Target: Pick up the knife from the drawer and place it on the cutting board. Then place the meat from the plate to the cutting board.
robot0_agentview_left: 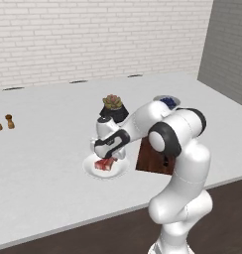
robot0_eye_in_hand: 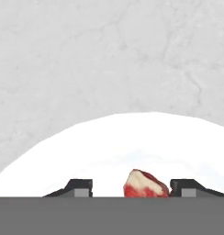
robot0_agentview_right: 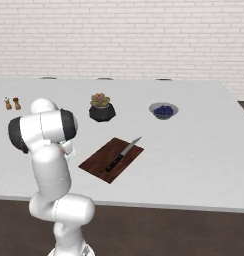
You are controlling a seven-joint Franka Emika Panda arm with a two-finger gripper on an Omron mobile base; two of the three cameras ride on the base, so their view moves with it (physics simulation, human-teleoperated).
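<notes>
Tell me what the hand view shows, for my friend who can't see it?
A small red piece of meat sits on a white plate, between the claw's two dark fingertips, nearer the right one. Behind the plate is pale grey counter.

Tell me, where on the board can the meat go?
The board is bare on its left half, beside the knife, which lies along the right side. The plate is crowded: the gripper sits over the meat.

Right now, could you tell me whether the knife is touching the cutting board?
Touching. The right base view shows the knife lying flat on the cutting board, with its blade tip reaching just past the far edge.
</notes>
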